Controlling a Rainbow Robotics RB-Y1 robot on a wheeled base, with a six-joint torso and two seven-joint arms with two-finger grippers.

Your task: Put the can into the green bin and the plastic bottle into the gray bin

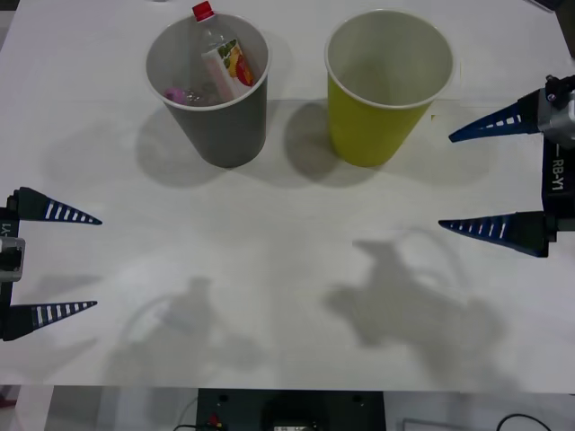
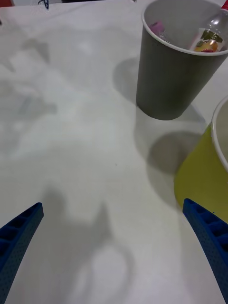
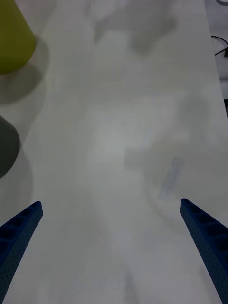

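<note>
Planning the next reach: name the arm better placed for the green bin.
Right. The right gripper, open, sits beside the green bin; the left gripper waits farther off, nearer the gray bin.

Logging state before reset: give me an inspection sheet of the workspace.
Surface: white table, shadows on the near and far parts.
Job's things: plastic bottle leaning inside the gray bin, red cap above the rim; green bin upright beside it, inside looks bare; no can seen.
Clutter: small pink item in the gray bin.
Grippers: left gripper open at the table's left edge; right gripper open at the right edge; both hold nothing.
Cables: dark cables below the table's near edge.
Surroundings: dark equipment below the table's near edge.
</note>
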